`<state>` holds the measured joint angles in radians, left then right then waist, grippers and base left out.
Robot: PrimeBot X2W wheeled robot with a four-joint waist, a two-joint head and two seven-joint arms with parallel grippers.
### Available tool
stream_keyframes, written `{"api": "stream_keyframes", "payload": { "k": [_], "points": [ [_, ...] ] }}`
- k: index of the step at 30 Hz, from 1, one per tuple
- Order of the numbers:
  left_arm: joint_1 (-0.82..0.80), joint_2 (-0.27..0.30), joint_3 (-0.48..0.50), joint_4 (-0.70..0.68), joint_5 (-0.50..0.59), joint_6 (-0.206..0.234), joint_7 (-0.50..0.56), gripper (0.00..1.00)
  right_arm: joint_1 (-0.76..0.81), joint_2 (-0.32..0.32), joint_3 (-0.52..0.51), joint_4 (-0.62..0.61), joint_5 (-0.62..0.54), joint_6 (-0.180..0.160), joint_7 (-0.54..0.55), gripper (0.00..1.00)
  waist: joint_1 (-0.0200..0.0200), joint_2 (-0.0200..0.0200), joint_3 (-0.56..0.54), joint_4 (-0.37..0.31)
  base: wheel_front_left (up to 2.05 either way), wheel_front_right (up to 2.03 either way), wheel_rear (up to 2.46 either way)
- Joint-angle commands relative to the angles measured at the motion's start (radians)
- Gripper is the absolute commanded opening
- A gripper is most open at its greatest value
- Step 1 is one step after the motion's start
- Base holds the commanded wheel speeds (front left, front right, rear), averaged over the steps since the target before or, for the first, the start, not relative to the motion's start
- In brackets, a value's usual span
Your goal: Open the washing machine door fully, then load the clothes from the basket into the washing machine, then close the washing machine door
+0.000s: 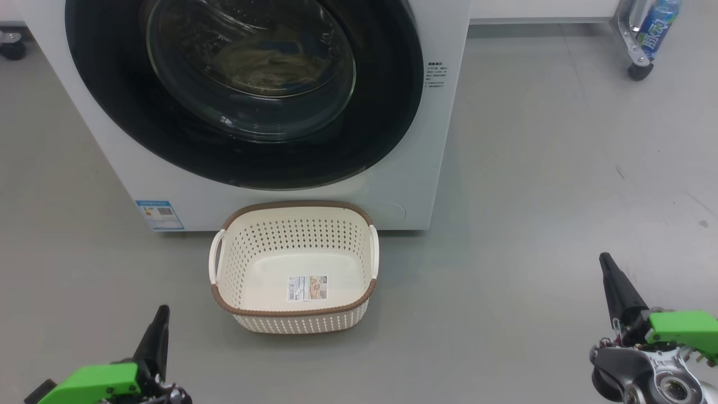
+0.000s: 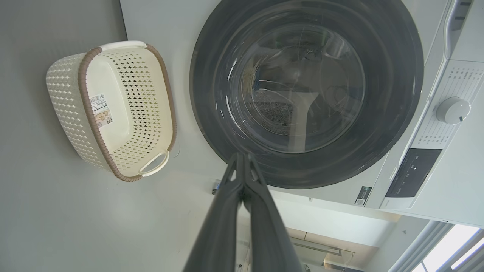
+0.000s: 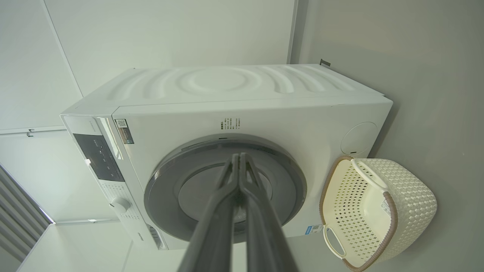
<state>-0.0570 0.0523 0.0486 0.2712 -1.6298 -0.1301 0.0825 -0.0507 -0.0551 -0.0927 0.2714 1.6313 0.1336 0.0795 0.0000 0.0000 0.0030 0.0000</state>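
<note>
Facing the robot, the round, glossy black-ringed glass washing machine door [image 1: 387, 101] sits shut on the white boxy washing machine [image 1: 432, 146]. Rigid and slick, it is likely best pulled at its rim, and being round it has no long axis. The left gripper [image 1: 162, 314] and right gripper [image 1: 606, 264] are both pinched closed and empty.

The left gripper [image 1: 161, 317] and the right gripper [image 1: 607, 266] each have long, dark, pointy fingers [image 2: 223, 219] with a bright green block [image 1: 98, 381] right behind them, and the right one also has a shiny silver joint [image 1: 645, 376] with a round hole and thin wires [image 1: 617, 328].
</note>
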Motion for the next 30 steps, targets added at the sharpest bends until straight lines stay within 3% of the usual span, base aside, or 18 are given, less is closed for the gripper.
{"api": "stream_keyframes", "payload": {
  "k": [1, 30],
  "points": [
    [-0.049, 0.019, 0.036, -0.027, -0.003, -0.001, 0.007, 0.0, -0.054, -0.021, 0.014, -0.029, 0.007, -0.003, 0.005, 0.0, 0.0, 0.0, 0.0, 0.0, 0.0, 0.0, 0.0],
    [-0.049, 0.013, 0.045, -0.027, 0.005, -0.001, 0.015, 0.0, -0.055, -0.013, 0.003, -0.028, -0.002, -0.003, 0.014, 0.0, 0.0, 0.0, 0.0, 0.0, 0.0, 0.0, 0.0]
  ]
}}
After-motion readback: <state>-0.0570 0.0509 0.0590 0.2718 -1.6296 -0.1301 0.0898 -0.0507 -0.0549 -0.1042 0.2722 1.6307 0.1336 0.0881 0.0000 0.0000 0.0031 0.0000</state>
